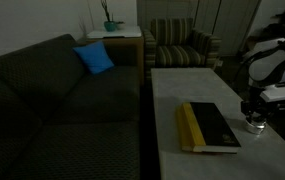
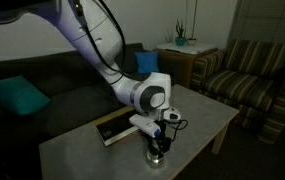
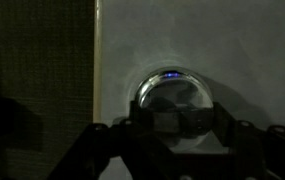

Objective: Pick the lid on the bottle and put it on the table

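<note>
One book (image 1: 207, 127) just beside bottle (image 2: 158, 153) on table (image 1: 177, 80); sofa (image 1: 42, 95) alongside; gripper (image 2: 159, 139) clamped on lid (image 3: 174, 92).

Pale grey-white table (image 1: 172, 90), black book (image 1: 207, 127) with yellow spine and squat clear bottle (image 1: 255, 124) directly upon it.

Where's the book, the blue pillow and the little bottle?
book (image 1: 212, 128): in an exterior view, on its black cover.
blue pillow (image 1: 94, 58): in an exterior view, on the middle of its front.
bottle (image 2: 158, 152): in an exterior view, on its glassy body.
</note>
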### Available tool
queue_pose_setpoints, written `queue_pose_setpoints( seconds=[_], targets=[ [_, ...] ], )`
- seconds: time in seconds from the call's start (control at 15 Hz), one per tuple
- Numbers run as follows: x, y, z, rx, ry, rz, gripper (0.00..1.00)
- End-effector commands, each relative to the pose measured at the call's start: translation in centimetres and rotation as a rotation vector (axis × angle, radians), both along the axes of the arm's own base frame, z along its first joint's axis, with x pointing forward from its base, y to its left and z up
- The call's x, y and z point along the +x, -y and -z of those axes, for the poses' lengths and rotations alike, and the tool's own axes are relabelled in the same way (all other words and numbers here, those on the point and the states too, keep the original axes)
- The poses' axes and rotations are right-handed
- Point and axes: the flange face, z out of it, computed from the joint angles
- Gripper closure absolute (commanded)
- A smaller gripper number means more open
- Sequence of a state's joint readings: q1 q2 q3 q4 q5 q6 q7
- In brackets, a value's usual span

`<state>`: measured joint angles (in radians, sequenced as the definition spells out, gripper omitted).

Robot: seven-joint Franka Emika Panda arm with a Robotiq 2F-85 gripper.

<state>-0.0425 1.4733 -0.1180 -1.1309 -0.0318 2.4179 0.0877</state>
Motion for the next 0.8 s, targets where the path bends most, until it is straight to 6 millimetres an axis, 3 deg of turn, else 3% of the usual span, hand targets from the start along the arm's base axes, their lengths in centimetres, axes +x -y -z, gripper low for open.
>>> queue_pose_setpoints(
  seconds=[0.0,0.73],
  targets=[
    [-0.8,0.6,0.8,0.077,0.019,-0.071,0.56],
    [-1.1,-1.1,-0.1,-0.024,0.058,-0.092,0.56]
  ],
)
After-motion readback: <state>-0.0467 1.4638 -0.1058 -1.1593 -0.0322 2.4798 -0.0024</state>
